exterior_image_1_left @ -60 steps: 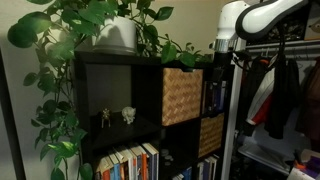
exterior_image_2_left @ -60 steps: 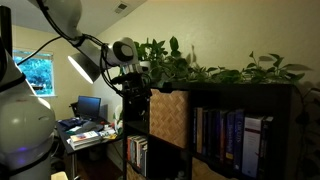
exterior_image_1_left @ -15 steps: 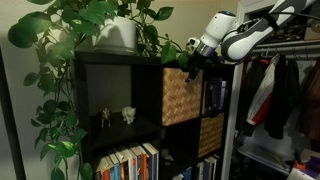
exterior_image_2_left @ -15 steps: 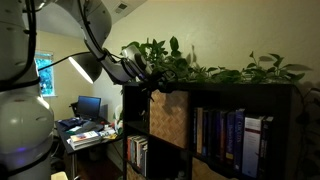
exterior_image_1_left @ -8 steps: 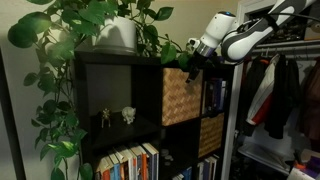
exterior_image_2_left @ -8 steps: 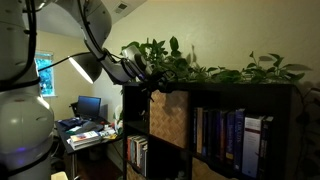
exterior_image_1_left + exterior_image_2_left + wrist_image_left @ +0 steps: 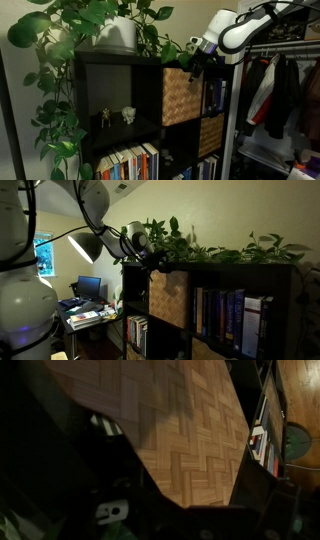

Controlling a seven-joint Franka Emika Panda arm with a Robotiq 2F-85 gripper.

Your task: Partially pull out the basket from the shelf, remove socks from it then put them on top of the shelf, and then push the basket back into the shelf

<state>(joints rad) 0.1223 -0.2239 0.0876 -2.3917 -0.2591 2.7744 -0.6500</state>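
The woven basket [image 7: 182,95] sits in an upper cube of the black shelf [image 7: 110,62] and shows in both exterior views [image 7: 168,298]. My gripper [image 7: 193,66] is at the basket's top front edge, just under the shelf top [image 7: 155,266]. In the wrist view the basket's woven front [image 7: 170,420] fills the frame between my two dark, spread fingers [image 7: 190,495]. The fingers look open with nothing between them. The socks are hidden.
Leafy plants and a white pot [image 7: 117,35] stand on top of the shelf. Books [image 7: 228,315] fill the cube beside the basket. A second woven basket [image 7: 210,135] sits lower. Clothes [image 7: 285,95] hang beside the shelf. A desk with a monitor [image 7: 88,288] stands behind.
Since 4 s ago the gripper has come up and in to the basket's top edge. In the last second the arm's upper link shifted slightly; the gripper stays there.
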